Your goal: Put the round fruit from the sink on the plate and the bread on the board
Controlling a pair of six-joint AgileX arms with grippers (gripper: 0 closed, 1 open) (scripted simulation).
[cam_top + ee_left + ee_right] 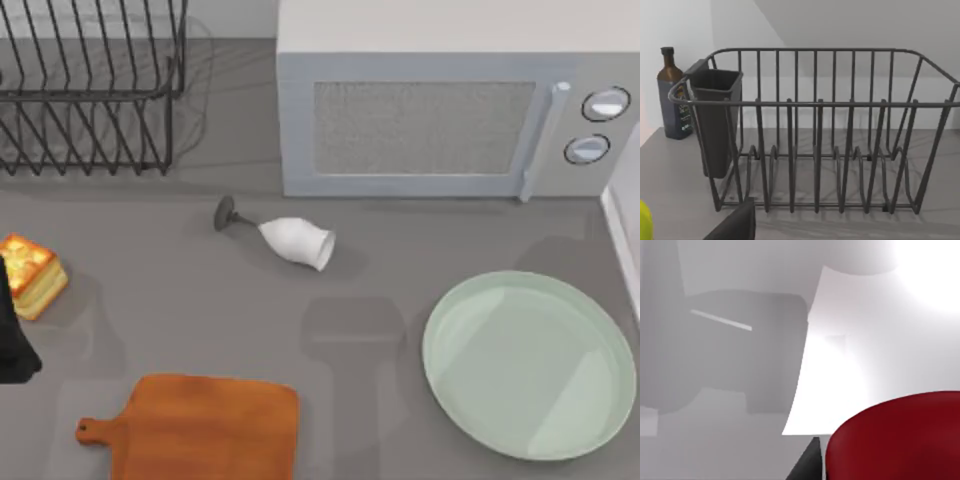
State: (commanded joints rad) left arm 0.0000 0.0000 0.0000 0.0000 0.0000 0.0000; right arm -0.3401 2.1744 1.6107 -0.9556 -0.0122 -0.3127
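Right gripper: red round fruit fills the near corner of my right wrist view, close against the camera; can't tell if I'm gripping it.
Left arm: dark bulk at the table's left edge, beside the bread; pincer state can't tell.
Board: front left, bare.
Plate: front right, bare.
Wine glass: lying on its side, mid-table.
Microwave: back right.
Dish rack: back left, cutlery cup on its end, dark bottle beside.

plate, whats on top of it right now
Nothing: the plate shows bare mint green inside its rim. The round fruit appears close up in the right wrist view, not on the plate.
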